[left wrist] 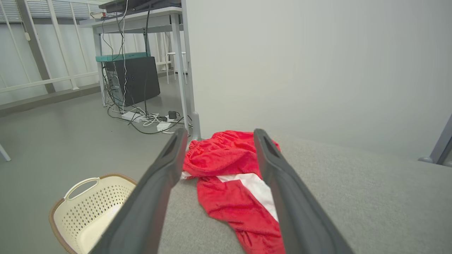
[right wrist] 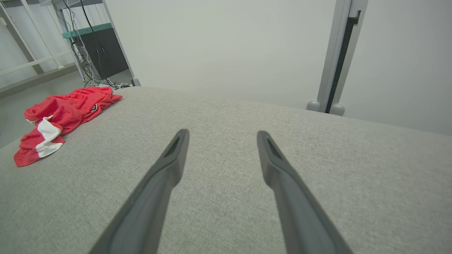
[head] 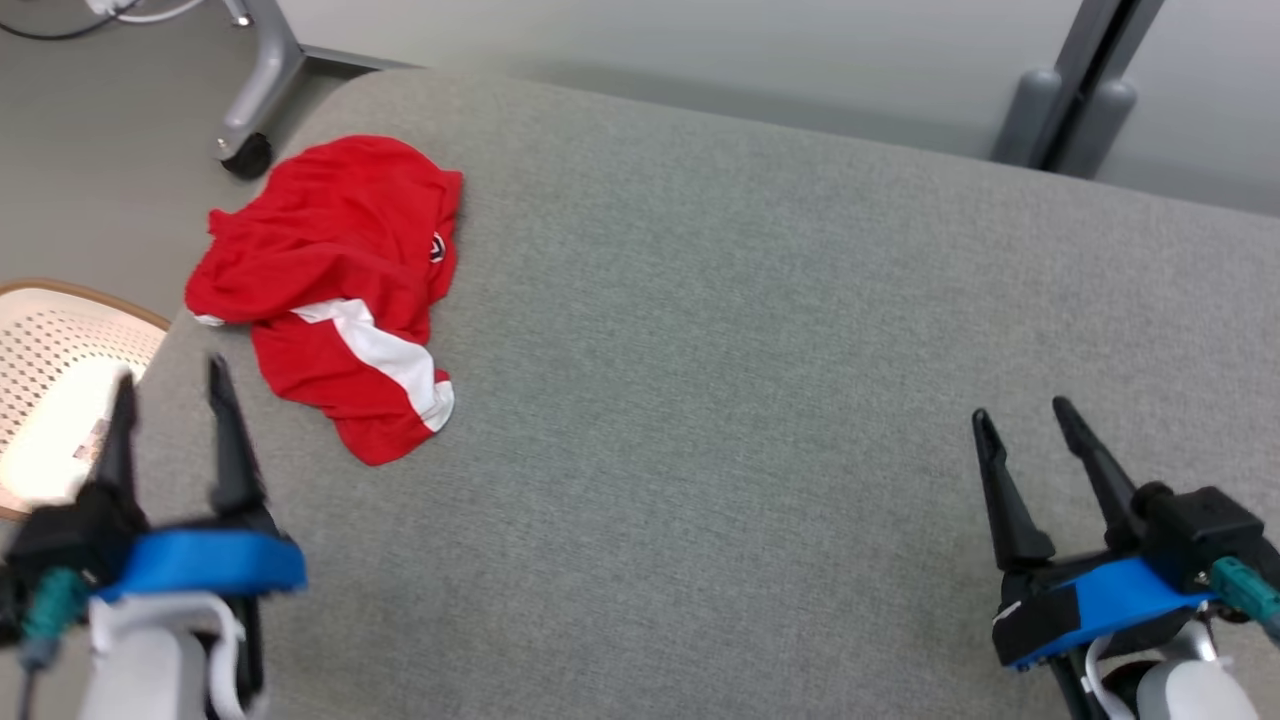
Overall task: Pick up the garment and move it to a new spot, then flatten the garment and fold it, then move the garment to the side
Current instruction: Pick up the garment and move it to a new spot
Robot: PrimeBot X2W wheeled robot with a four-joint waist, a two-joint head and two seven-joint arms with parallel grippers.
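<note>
The garment (head: 335, 290) is a crumpled pair of red shorts with a white stripe, lying near the far left corner of the grey padded table (head: 750, 350). My left gripper (head: 170, 385) hovers open at the table's left edge, a little short of the garment, with nothing between its fingers. In the left wrist view the garment (left wrist: 226, 176) lies straight ahead between the fingers (left wrist: 162, 183). My right gripper (head: 1020, 415) stands open over the table's near right, far from the garment (right wrist: 60, 120), which lies at the far left in its wrist view.
A cream perforated laundry basket (head: 60, 370) stands on the floor left of the table, below my left gripper, also in the left wrist view (left wrist: 88, 208). A wheeled desk leg (head: 250, 100) stands beyond the garment. Cables and a dark computer case (left wrist: 132, 79) sit under a desk.
</note>
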